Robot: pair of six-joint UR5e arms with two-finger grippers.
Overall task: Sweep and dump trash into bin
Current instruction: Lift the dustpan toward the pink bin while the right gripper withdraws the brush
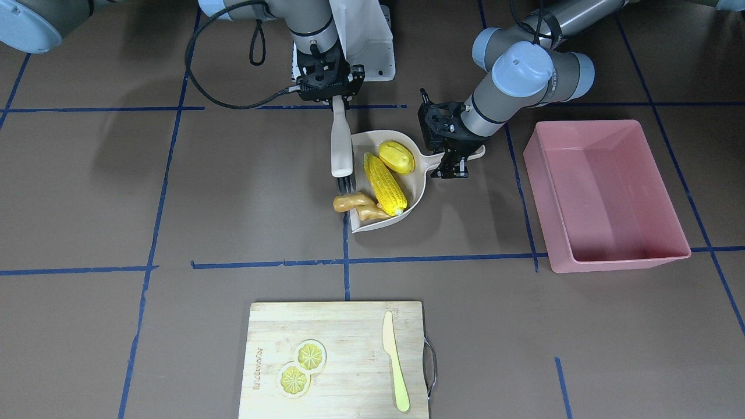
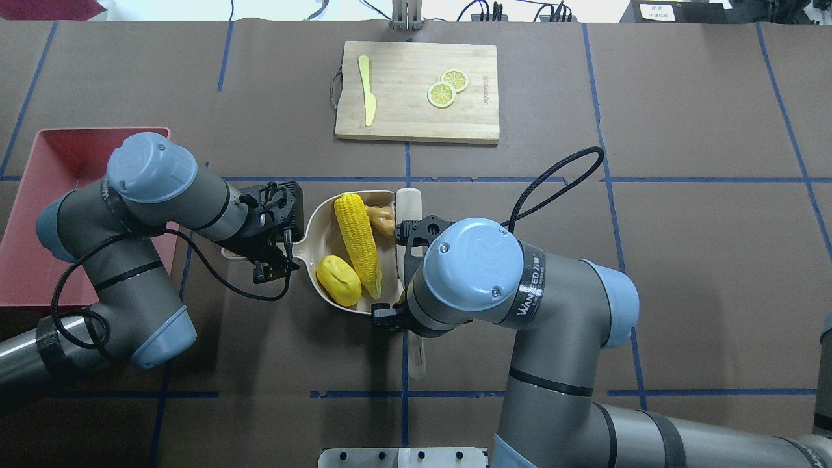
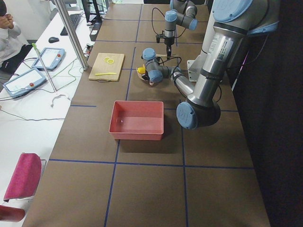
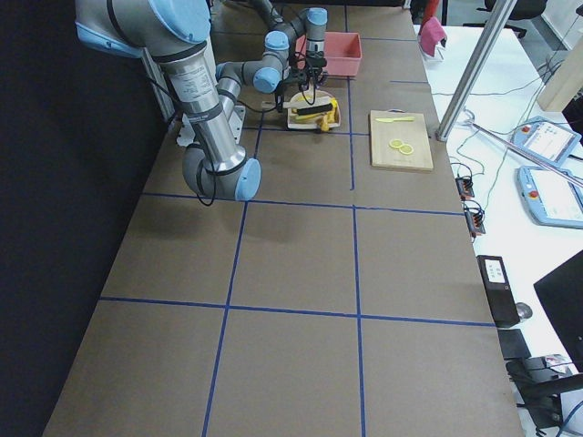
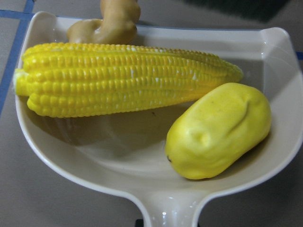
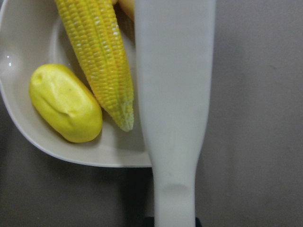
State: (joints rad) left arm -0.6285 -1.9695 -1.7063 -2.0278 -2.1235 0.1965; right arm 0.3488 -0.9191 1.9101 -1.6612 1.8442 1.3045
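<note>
A beige dustpan (image 1: 416, 192) lies mid-table. In it are the long yellow corn cob (image 1: 384, 183) and the rounded yellow potato (image 1: 397, 157). The tan ginger root (image 1: 355, 205) lies at the pan's open mouth, partly inside. My left gripper (image 1: 458, 158) is shut on the dustpan's handle. My right gripper (image 1: 339, 103) is shut on a white brush (image 1: 341, 142), whose dark bristles are clear of the ginger. The left wrist view shows the corn (image 5: 123, 78), potato (image 5: 220, 130) and ginger (image 5: 106, 23). The pink bin (image 1: 602, 199) stands empty beyond the left arm.
A wooden cutting board (image 1: 343, 326) with two lemon slices (image 1: 302, 366) and a pale knife (image 1: 394, 361) lies at the far side from the robot. Blue tape lines cross the brown table. The robot's white base plate (image 1: 372, 46) is behind the brush.
</note>
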